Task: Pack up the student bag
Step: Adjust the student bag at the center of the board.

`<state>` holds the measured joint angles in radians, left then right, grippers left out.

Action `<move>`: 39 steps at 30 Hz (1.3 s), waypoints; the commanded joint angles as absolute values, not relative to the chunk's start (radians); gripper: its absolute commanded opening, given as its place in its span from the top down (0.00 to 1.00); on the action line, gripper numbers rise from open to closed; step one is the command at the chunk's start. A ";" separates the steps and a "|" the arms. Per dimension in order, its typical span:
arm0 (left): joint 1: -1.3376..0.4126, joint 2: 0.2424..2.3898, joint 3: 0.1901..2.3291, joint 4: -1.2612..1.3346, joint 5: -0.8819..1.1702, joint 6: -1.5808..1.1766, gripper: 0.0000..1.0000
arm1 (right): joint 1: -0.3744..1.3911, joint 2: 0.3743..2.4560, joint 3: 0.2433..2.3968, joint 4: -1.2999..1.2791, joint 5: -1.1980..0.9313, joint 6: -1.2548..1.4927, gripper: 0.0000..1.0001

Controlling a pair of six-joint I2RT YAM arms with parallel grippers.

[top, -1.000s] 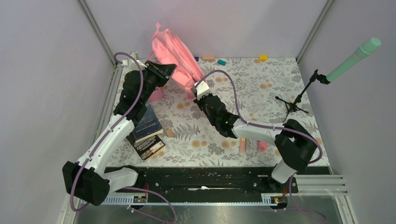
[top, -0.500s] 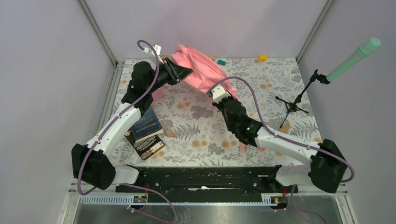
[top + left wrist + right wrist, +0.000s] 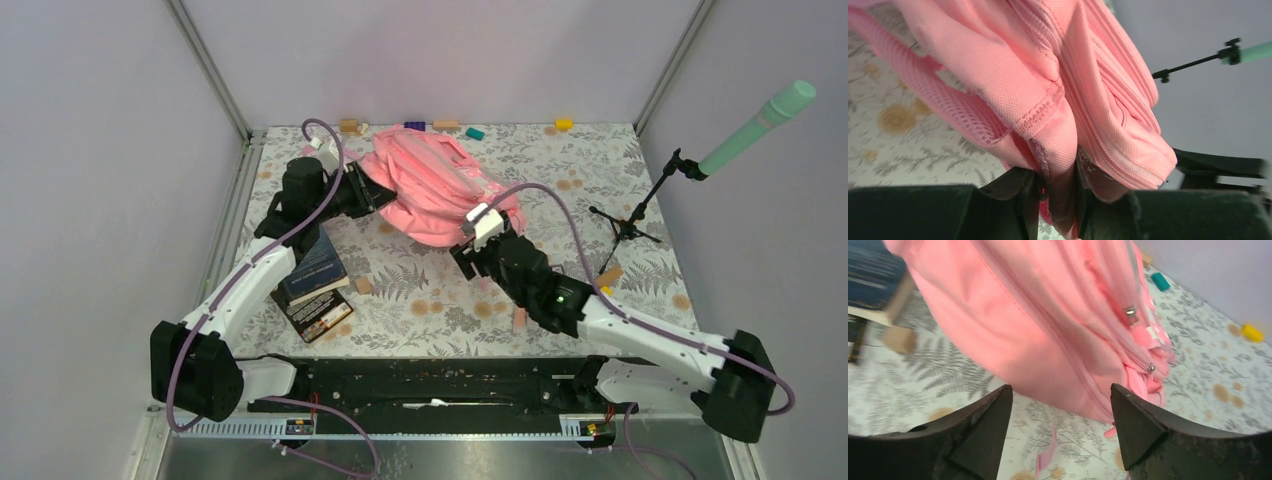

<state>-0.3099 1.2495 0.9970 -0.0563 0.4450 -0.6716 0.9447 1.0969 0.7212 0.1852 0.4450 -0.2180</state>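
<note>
The student bag (image 3: 435, 185), a soft pink backpack, lies slumped on the floral table at centre back. My left gripper (image 3: 366, 192) is at the bag's left end, shut on a fold of its fabric (image 3: 1060, 150) near a zip seam. My right gripper (image 3: 472, 243) sits just in front of the bag's near right corner. In the right wrist view it (image 3: 1060, 400) stands open with only tabletop and a thin pink strap between its fingers. The bag (image 3: 1048, 315) fills that view just ahead, zip pulls (image 3: 1131, 314) showing.
Dark books (image 3: 315, 278) are stacked at the left under the left arm. A small wooden block (image 3: 363, 285) lies beside them. A microphone stand (image 3: 630, 220) with a teal microphone (image 3: 760, 122) is at the right. Small coloured blocks (image 3: 474, 133) line the back edge.
The bag has swung from upright at the back left down toward the table's centre. The right gripper has let go of it, opened and drawn back. The left gripper keeps its hold.
</note>
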 commanded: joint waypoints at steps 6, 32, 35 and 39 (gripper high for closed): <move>-0.201 1.193 0.957 -0.182 0.489 -0.478 1.00 | 0.930 0.833 0.727 -0.169 0.340 0.158 0.07; -0.120 1.226 0.997 -0.240 0.722 -0.468 1.00 | 0.650 1.071 0.328 0.516 -0.051 0.417 0.19; -0.113 1.227 0.992 -0.236 0.729 -0.474 1.00 | 0.648 1.153 0.340 0.562 -0.053 0.428 0.25; -0.108 1.223 0.988 -0.233 0.731 -0.475 1.00 | 0.646 1.217 0.329 0.653 -0.023 0.477 0.32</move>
<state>-0.1139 1.2407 0.9604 -0.3202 0.6483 -0.4942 0.6552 1.1801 0.3328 0.4835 -0.0624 0.4305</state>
